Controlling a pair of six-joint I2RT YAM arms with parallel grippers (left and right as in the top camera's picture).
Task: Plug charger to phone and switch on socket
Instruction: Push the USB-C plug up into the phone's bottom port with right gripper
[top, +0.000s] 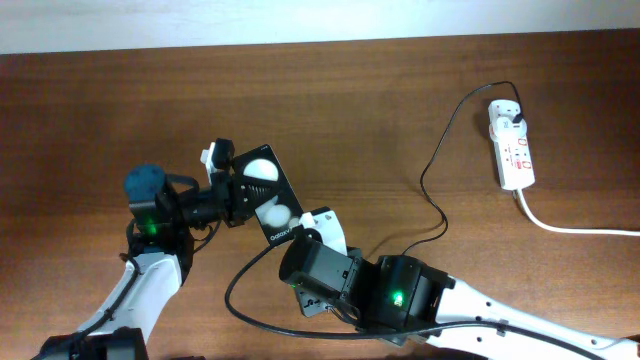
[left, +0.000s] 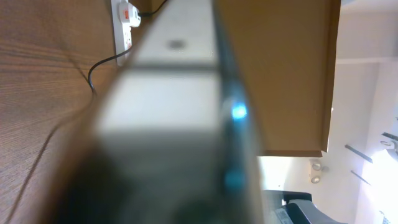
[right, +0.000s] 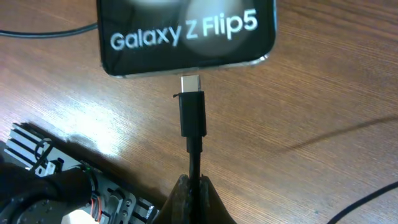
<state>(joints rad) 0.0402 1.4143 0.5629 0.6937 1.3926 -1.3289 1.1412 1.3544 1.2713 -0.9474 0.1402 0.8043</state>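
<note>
**Connector at port, not seated**

Left gripper (top: 228, 187) looks clamped on the flat black glossy smartphone (right: 186, 34), bracing it for the push. Right gripper (right: 194, 186) is pinched tight on the thin black charger cable (right: 193, 118) just behind its connector, for stiff aiming. The tip meets the port edge. White power strip with red switches (top: 512, 148) sits well apart.

Black charger (right: 193, 115) at phone (right: 186, 31) edge
</note>
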